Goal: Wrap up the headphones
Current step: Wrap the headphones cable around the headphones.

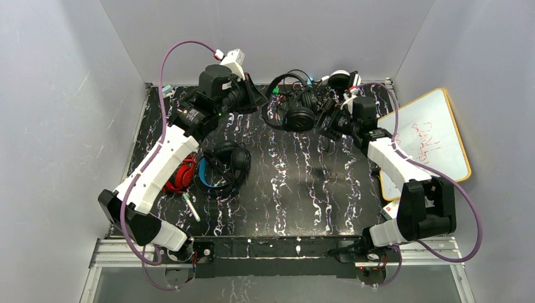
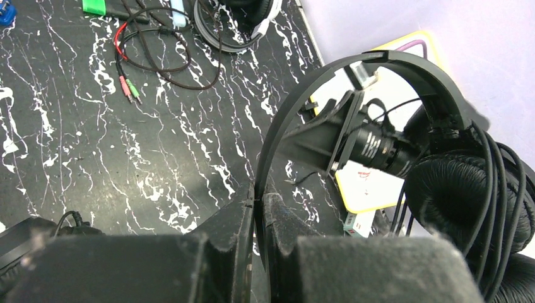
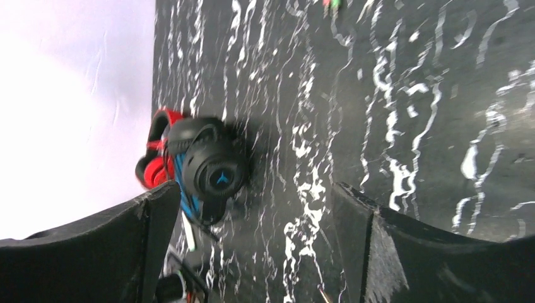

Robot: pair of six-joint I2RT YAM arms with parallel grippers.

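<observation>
The left gripper (image 2: 260, 211) is pinched shut on the headband (image 2: 378, 61) of the black headphones (image 2: 457, 189), top centre in the overhead view. The right gripper (image 3: 252, 243) is wide open and holding nothing. The band looks stiff and light, so it's a decent handle. The cable (image 2: 501, 177) is thin and floppy and probably slips. The red pair (image 3: 150, 170) and blue pair (image 3: 214, 170) sit mid-left.
</observation>
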